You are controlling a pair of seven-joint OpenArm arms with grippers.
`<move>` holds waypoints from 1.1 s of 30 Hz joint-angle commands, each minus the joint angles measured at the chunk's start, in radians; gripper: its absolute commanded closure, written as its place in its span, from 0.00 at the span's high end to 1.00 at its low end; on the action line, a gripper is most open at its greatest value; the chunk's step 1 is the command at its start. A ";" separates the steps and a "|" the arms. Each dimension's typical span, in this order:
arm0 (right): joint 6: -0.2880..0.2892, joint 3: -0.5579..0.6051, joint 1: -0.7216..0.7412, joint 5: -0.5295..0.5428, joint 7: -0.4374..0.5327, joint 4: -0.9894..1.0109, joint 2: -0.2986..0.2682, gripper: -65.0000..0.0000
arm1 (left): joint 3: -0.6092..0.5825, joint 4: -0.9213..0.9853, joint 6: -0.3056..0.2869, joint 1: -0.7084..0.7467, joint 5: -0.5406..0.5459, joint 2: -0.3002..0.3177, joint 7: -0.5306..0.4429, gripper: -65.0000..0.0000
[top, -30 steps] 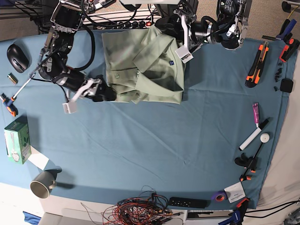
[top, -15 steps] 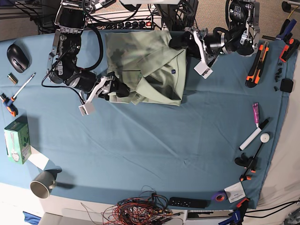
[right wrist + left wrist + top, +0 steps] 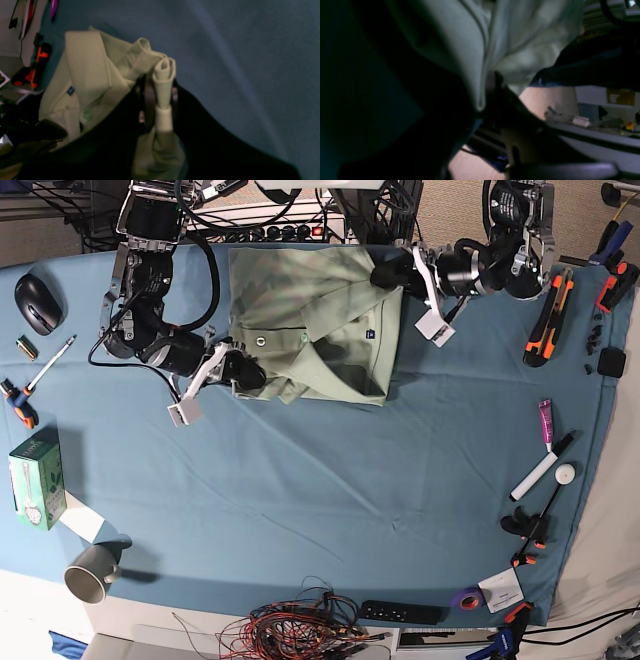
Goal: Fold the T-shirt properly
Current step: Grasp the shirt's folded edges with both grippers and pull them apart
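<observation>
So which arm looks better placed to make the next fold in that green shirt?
Probably the right. Its tool is shut on a rolled edge of the T-shirt at the near corner, with bare tablecloth beside it. The left tool pinches the far top edge by the clutter.

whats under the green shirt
The pale sage-green collared cotton T-shirt lies on the teal-blue tablecloth, which shows all around it. The cloth directly beneath is covered, so nothing else can be confirmed. The right gripper pinches a rolled edge.
</observation>
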State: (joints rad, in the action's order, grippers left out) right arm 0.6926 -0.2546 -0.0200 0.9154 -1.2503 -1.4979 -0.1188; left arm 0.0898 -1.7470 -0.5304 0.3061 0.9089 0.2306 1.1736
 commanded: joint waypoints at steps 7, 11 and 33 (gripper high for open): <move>0.006 -0.002 -0.126 0.073 -0.011 -0.015 -0.006 0.00 | 0.004 0.018 0.045 -0.137 -0.122 0.045 -0.068 0.00; 0.006 -0.011 -0.203 0.088 -0.012 -0.029 0.023 0.00 | 0.004 0.072 0.041 -0.216 -0.132 0.047 -0.075 0.00; 0.006 -0.176 -0.418 0.089 0.094 -0.379 0.254 0.00 | -0.353 0.496 0.040 -0.723 -0.158 0.045 -0.084 0.00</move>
State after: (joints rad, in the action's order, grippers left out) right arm 0.6884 -0.4309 -0.4332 0.9840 -1.1625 -1.8599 0.1394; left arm -0.2699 -1.2400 -0.5041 -0.3859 0.7673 0.2676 1.1152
